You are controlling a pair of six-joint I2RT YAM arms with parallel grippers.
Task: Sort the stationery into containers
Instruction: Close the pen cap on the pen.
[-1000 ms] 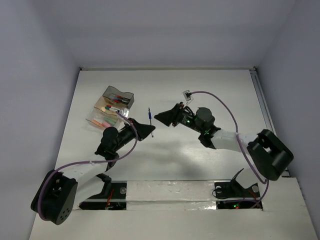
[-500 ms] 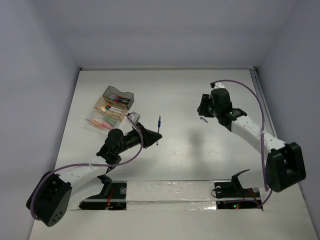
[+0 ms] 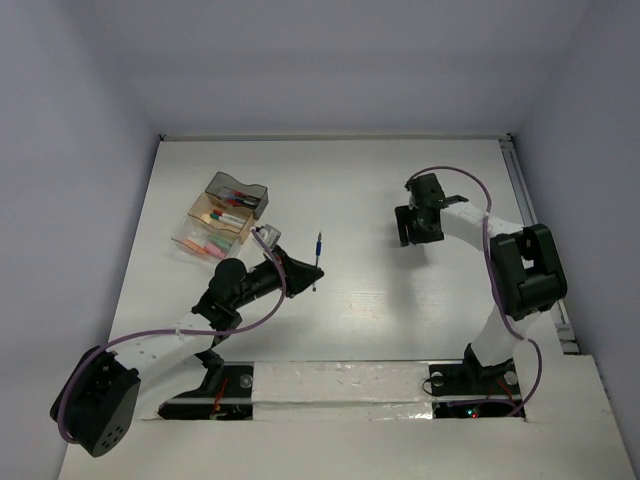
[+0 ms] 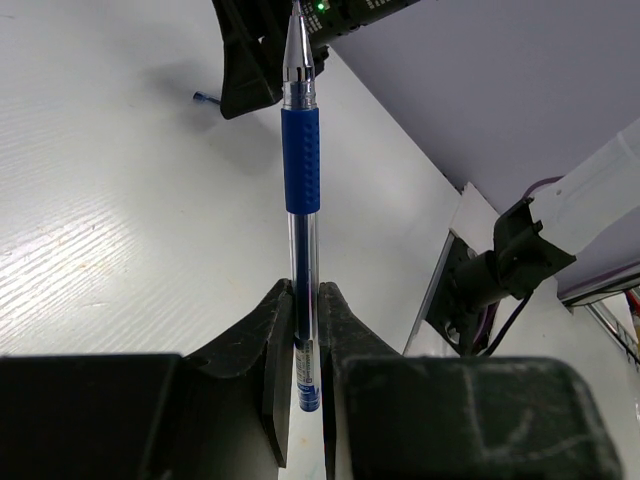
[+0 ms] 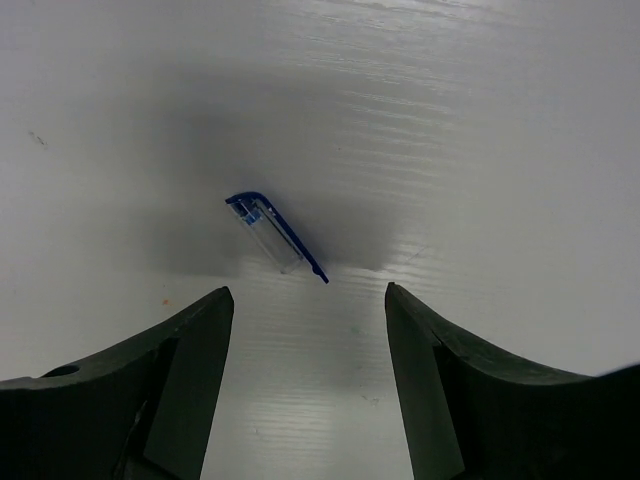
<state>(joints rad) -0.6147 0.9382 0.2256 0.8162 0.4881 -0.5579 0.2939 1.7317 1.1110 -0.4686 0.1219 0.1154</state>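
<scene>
**Left gripper** [image 4: 305, 300]: is clamping shut on the clear lower barrel of a blue-grip pen [image 4: 301, 160]. The pen's metal tip is pointing away from the fingers. It is being held above the white table [image 3: 350, 180], near the middle.

**Right gripper** [image 5: 305, 300]: jaws are standing wide apart, gripping nothing. It is hanging over a blue-and-clear pen cap [image 5: 275, 235], which is lying alone on the table, right of centre.

**Containers** [image 3: 237, 190]: a cluster of small trays is sitting at the far left, one smoky dark, one amber-tan and one clear. Coloured pens [image 3: 232, 213] and pink and orange pieces [image 3: 208, 243] are lying inside.
</scene>
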